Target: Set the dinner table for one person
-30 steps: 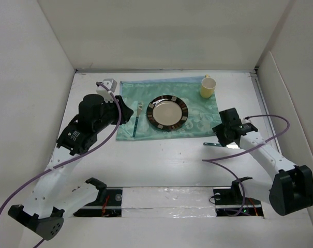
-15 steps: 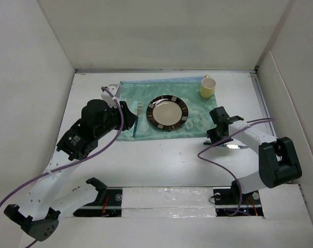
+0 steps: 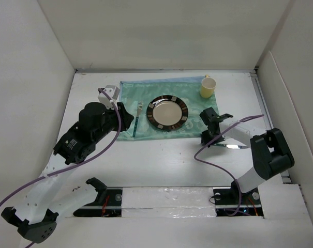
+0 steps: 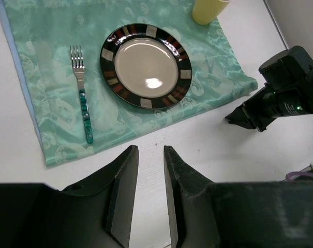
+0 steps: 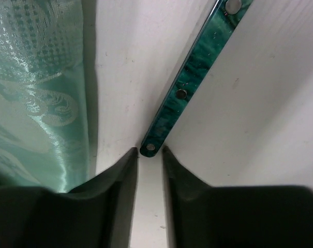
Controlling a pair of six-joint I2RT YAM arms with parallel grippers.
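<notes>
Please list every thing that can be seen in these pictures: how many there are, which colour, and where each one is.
dinner table: one, white, under everything
cloth mat: one, pale green, patterned, far middle of the table
plate: one, cream with a dark patterned rim, middle of the mat, empty
fork: one, metal with a green handle, on the mat left of the plate
cup: one, yellow, far right corner of the mat
knife: one, green handle, on the bare table right of the mat
left gripper: one, black, above the table near the mat's left side, holding nothing
right gripper: one, black, fingertips either side of the knife's handle end; grip unclear
</notes>
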